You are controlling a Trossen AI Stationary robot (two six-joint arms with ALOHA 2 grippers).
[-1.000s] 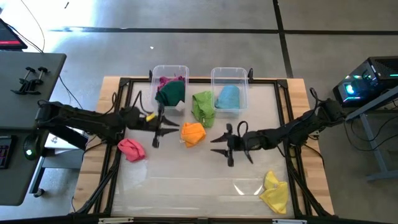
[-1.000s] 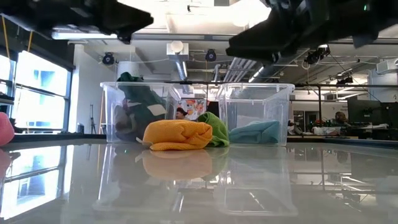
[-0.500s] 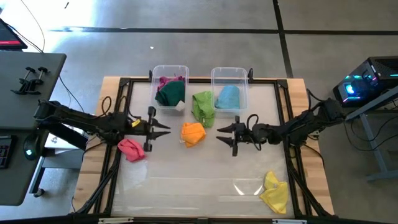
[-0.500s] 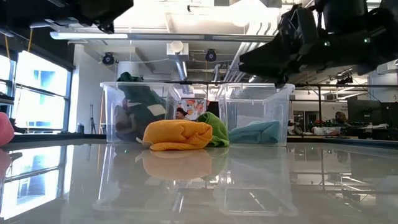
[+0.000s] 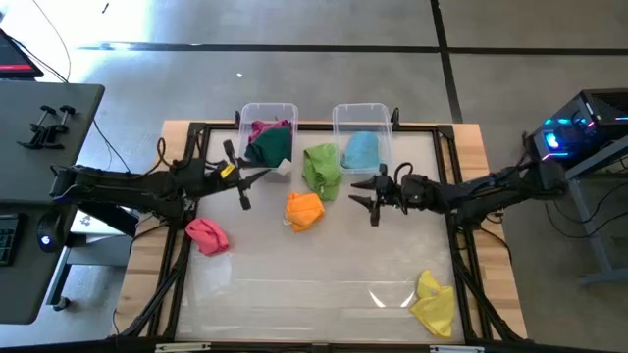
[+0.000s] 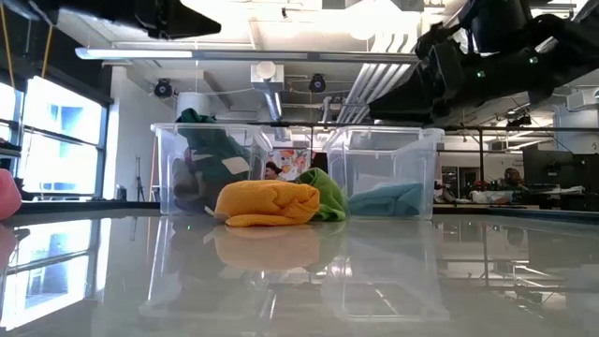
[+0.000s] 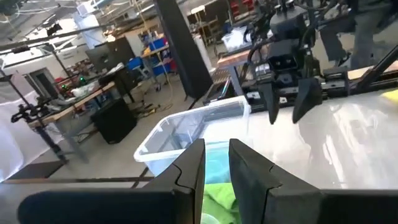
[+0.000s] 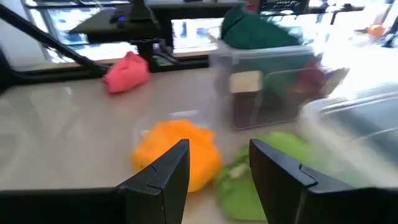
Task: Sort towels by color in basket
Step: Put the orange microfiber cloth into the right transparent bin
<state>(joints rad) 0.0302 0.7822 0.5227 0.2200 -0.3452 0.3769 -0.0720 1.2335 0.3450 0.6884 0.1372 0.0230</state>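
Towels are lying scattered across the table point(image 5: 294, 284) and in two clear plastic bins at its far edge. The left bin point(image 5: 257, 111) is holding a dark green towel point(image 5: 269, 147) piled on top of a magenta towel point(image 5: 263, 127), the green one bulging over the near rim. The right bin point(image 5: 361, 114) is holding a light blue towel point(image 5: 361, 151). A light green towel point(image 5: 321, 165) is sitting on the table between the two bins, just near of them, and an orange towel point(image 5: 304, 209) is resting right beside it on the near side. A pink towel point(image 5: 207, 234) is lying toward the left edge, and a yellow towel point(image 5: 433, 299) is sitting well apart in the near right corner.

The left gripper point(image 5: 257, 178) is hovering above the table just near of the left bin, its fingers point(image 7: 191, 168) standing only a narrow gap apart and gripping nothing. The right gripper point(image 5: 361, 192) is hanging just near of the right bin, to the right of the orange towel, with its fingers point(image 8: 168, 171) spread noticeably wider and also holding nothing. In the low view both arms are showing as dark shapes above the bins.
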